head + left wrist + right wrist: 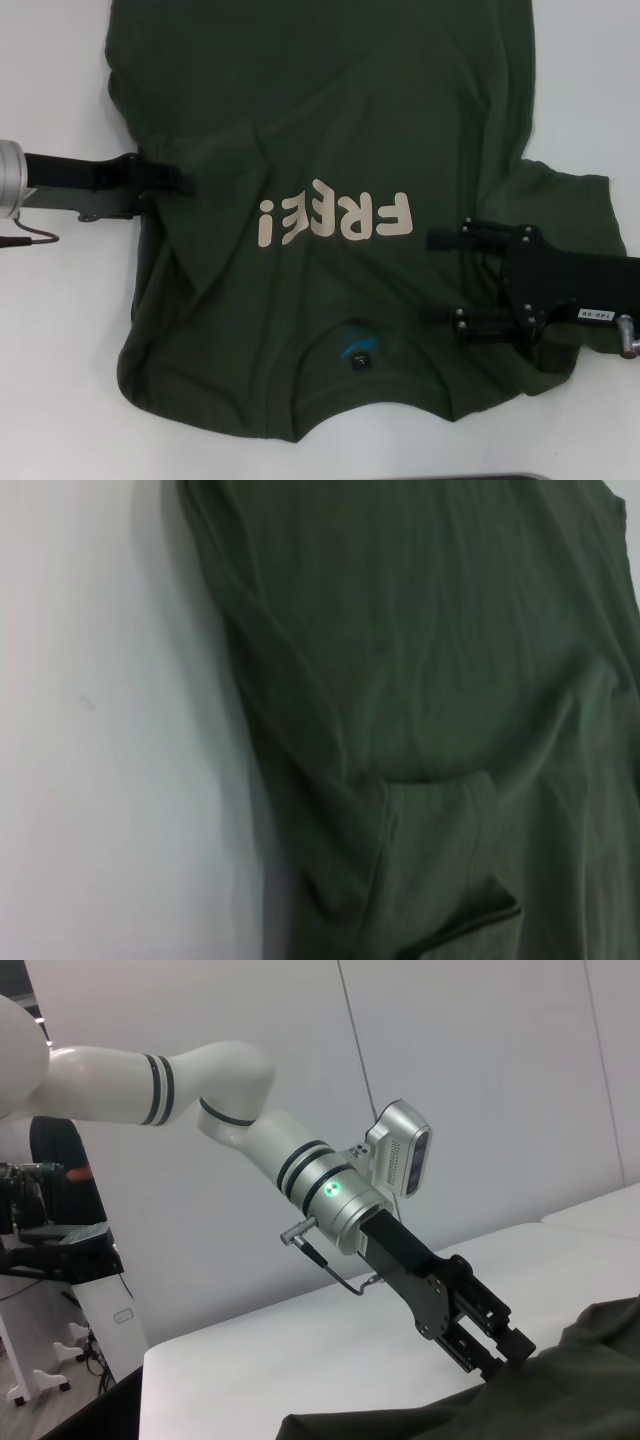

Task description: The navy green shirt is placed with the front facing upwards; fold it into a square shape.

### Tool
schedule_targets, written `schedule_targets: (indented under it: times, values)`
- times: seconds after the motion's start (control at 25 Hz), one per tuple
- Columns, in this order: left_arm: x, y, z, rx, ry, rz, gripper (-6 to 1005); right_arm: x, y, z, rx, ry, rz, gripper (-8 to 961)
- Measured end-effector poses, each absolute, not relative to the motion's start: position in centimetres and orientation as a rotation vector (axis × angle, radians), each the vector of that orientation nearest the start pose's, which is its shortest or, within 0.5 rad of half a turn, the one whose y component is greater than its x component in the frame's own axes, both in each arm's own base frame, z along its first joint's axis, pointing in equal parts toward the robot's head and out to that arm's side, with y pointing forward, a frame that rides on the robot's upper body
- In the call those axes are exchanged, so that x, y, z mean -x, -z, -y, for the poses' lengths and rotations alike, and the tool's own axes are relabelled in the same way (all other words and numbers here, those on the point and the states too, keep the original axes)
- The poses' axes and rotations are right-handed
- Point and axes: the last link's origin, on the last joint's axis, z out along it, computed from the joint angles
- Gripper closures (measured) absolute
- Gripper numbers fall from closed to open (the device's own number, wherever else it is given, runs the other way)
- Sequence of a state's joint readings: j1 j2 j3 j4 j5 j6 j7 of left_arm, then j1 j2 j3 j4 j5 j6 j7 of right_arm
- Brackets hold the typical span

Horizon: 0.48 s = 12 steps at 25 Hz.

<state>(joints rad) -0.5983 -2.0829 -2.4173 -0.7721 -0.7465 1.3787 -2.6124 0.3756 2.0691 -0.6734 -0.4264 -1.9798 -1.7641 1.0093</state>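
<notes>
Currently, head view: navy green shirt (330, 130) lies front-up on white bench (60, 400), collar toward the robot, cream "FREE" lettering (335, 220) reading upside-down. Blue mark and small label (358, 352) visible inside the collar. Cloth is rumpled, w/ creases running across the chest. Left claw (180, 182) comes in from the shirt's left edge, at about lettering height, tips on the fabric; fingers look partly open, a fold of cloth bunched at the tips. Right claw (437, 277) sits over the shirt's right side, beside the sleeve, fingers spread well apart, one above the other in the picture, nothing between them.

Left wrist view: only shirt (430, 700) and bare bench (100, 740); shirt edge folded and wrinkled, a hemmed sleeve edge showing. Own fingers not visible here.

Right wrist view: left arm (200, 1090) reaching down, left claw (508, 1352) w/ tips at the shirt (540, 1400) edge on the bench (300, 1350), partly open.
</notes>
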Motion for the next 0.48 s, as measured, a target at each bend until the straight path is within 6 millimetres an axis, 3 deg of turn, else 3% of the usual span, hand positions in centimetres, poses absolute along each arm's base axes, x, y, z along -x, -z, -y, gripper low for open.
schedule_targets:
  times: [0.36,0.48]
  values:
    - [27.99,0.43,-35.62,2.086,0.167,2.027,468,-29.42,2.61,-24.01,2.789,-0.966,-0.509,70]
    - [27.84,0.43,-35.73,2.088,0.163,2.024,569,-29.44,2.60,-23.99,2.788,-0.966,-0.510,70]
